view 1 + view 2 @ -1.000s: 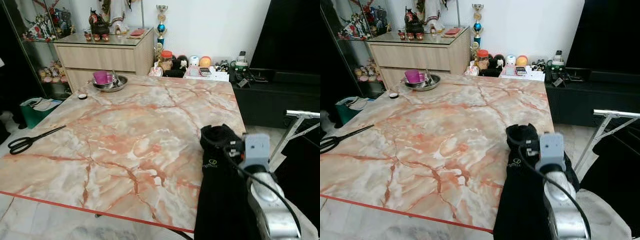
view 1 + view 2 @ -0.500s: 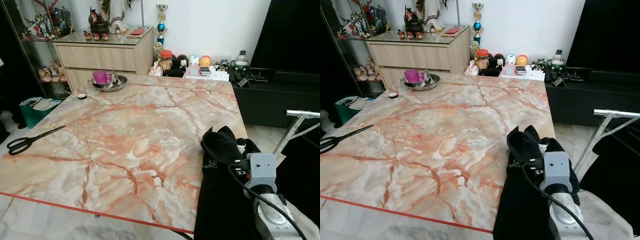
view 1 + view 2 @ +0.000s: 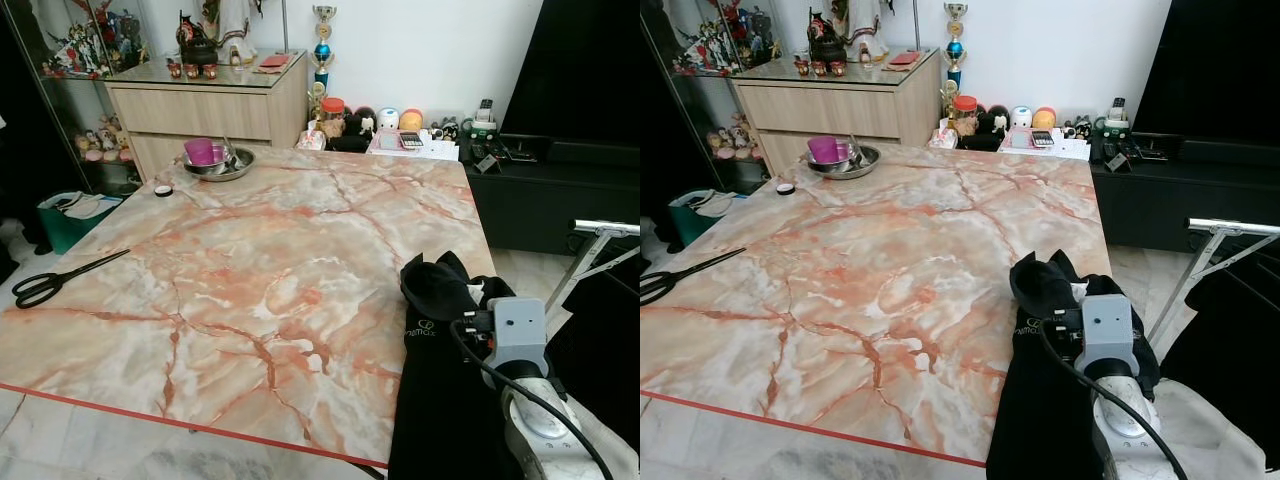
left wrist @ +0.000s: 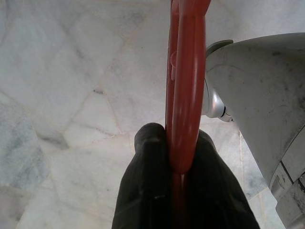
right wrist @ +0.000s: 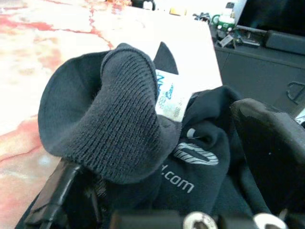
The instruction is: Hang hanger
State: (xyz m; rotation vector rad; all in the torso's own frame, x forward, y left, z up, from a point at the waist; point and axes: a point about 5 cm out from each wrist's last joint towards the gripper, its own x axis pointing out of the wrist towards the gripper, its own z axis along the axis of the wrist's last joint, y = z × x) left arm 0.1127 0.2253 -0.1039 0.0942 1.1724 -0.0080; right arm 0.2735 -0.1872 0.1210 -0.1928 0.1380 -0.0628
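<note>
A red hanger point(image 4: 187, 71) runs between the black fingers of my left gripper point(image 4: 174, 138), which is shut on it and hangs low over the pale marble floor. A black garment point(image 3: 440, 380) drapes off the right edge of the marble table point(image 3: 250, 250). Its ribbed collar point(image 5: 109, 124) and white label point(image 5: 169, 98) are bunched up. My right gripper point(image 5: 162, 162) is open around the cloth just below the collar, at the table's right edge point(image 3: 478, 312). Only the left finger's tip is under the collar.
A silver rack bar point(image 3: 605, 228) stands to the right of the table. Black scissors point(image 3: 55, 280) lie at the table's left edge; a metal bowl with a purple cup point(image 3: 215, 160) sits at the far corner. Behind are a wooden cabinet point(image 3: 210, 105) and a black console point(image 3: 560, 190).
My right arm has dropped a little and drawn back toward me with the garment's collar, which now sits lower and more spread. The table things have not moved.
</note>
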